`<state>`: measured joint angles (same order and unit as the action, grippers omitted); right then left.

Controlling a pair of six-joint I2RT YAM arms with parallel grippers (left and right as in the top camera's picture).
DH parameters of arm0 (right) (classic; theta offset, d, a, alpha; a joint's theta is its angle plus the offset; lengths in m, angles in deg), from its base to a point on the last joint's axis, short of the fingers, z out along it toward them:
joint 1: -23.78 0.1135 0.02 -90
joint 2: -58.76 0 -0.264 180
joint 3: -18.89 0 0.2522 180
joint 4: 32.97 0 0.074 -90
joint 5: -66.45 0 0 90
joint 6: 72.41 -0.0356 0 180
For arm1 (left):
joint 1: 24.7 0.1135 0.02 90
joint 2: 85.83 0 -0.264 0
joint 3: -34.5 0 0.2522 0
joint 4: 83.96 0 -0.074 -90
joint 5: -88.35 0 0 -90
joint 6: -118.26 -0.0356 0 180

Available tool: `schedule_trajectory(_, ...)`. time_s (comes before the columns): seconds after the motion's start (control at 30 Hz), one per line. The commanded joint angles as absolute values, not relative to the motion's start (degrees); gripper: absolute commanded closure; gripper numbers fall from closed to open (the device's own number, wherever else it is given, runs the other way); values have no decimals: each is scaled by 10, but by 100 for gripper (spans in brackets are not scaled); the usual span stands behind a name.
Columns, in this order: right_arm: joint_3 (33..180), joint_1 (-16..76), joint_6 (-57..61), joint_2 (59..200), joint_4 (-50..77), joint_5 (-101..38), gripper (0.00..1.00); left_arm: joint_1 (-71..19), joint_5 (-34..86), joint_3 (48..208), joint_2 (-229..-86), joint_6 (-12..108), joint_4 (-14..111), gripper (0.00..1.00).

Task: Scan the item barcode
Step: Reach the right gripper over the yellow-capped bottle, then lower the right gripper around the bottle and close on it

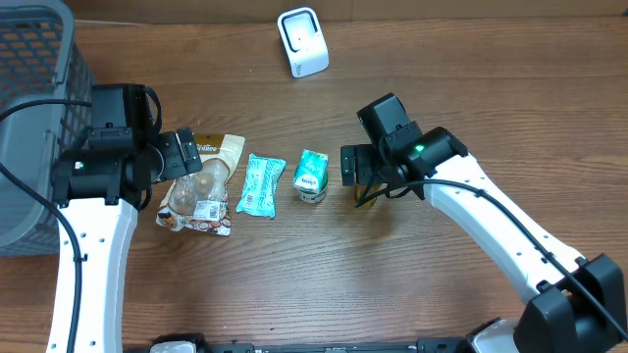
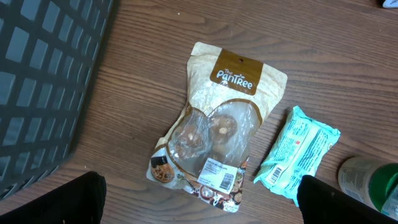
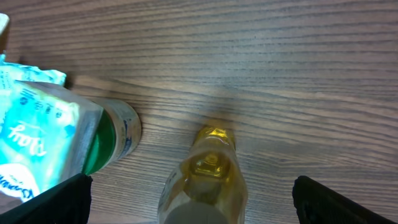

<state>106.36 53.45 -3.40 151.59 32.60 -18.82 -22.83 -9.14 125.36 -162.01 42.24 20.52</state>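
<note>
Overhead: left hand spread above pouch, right hand spread astride bottle, so we're prob. poised to grab one for scanner.

Matt, grained wooden table; brown pouch of paper-look film with a glossy clear window; crinkled glossy teal wrapper; grey matt plastic basket

Pouch lies left of the packet, basket farther left; cup and bottle right; scanner behind.
</note>
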Motion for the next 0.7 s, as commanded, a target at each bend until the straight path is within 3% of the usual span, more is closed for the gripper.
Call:
schedule_trajectory(0.0, 1069, 536, -37, 1531, 323, -180, 0, -233, -91, 1261, -1623, 429, 206, 1)
schedule_trajectory(0.33, 1069, 536, -65, 1535, 343, -180, 1, -233, -91, 1261, -1623, 429, 206, 0)
schedule_trajectory(0.47, 1069, 536, -65, 1535, 347, -176, 13, -233, -91, 1261, -1623, 429, 206, 0)
schedule_trajectory(0.67, 1069, 536, -69, 1535, 347, -158, 19, -233, -91, 1261, -1623, 429, 206, 0)
